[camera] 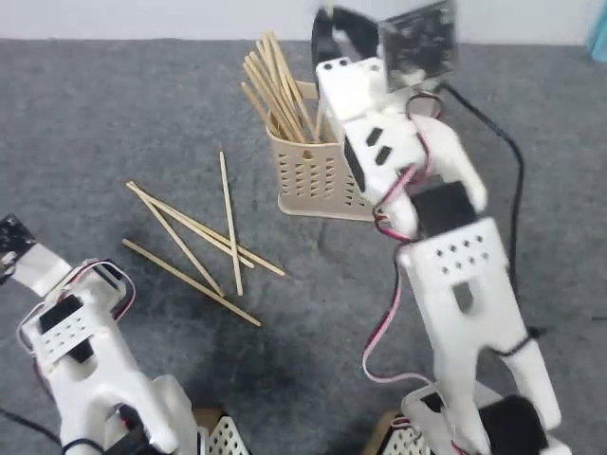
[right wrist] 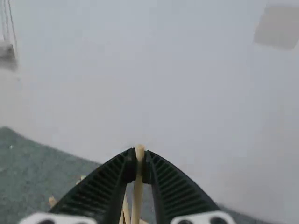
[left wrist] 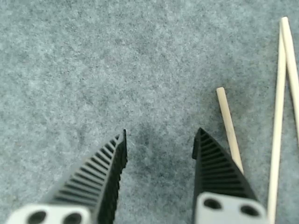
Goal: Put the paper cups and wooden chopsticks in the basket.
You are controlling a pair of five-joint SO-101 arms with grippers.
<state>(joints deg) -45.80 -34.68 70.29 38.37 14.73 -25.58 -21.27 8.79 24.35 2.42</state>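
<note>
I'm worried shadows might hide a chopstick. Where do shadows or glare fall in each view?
High view: only thin, soft shadows beside the loose chopsticks and the basket, hiding nothing. Left wrist view: a faint dark patch on the carpet at the open left gripper. Right wrist view: even light, no glare on the chopstick clamped in the right gripper.

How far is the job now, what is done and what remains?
Done: a bundle of chopsticks stands in the basket. In hand: the right gripper, by the basket, is shut on one chopstick. To do: several loose chopsticks lie on the grey mat, and the left gripper is open over the mat beside them.
</note>
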